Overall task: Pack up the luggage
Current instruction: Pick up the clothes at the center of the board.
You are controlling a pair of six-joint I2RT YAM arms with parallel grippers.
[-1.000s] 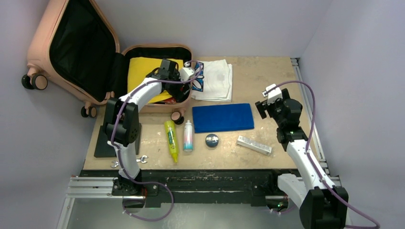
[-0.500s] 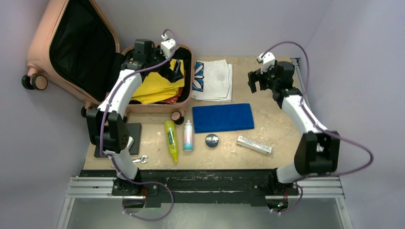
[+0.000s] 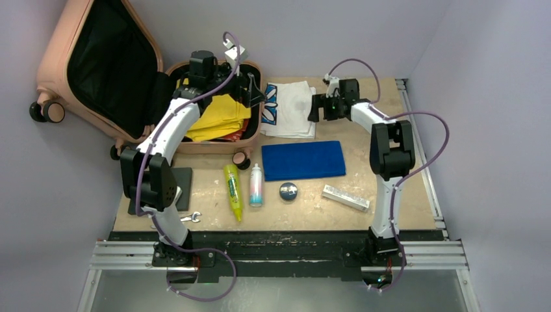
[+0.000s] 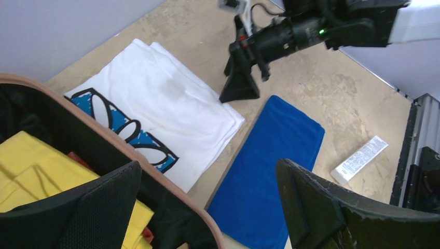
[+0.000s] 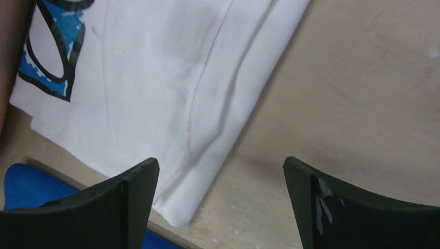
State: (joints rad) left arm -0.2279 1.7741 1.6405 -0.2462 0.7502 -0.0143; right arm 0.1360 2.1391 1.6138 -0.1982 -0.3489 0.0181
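Luggage (image 3: 55,62) lies open at the table's (image 3: 364,175) far left: stiff, bulky, likely best taken by its lid rim. Left gripper (image 3: 250,91) above it, right gripper (image 3: 316,107) over the limp shirt (image 3: 292,107), both gape empty.

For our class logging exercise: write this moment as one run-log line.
left gripper: open, empty, above suitcase rim | right gripper: open, over folded white T-shirt edge | in suitcase: yellow garment | unpacked: blue towel

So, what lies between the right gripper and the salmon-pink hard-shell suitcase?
A folded white T-shirt with blue print lies between the right gripper and suitcase; top view.
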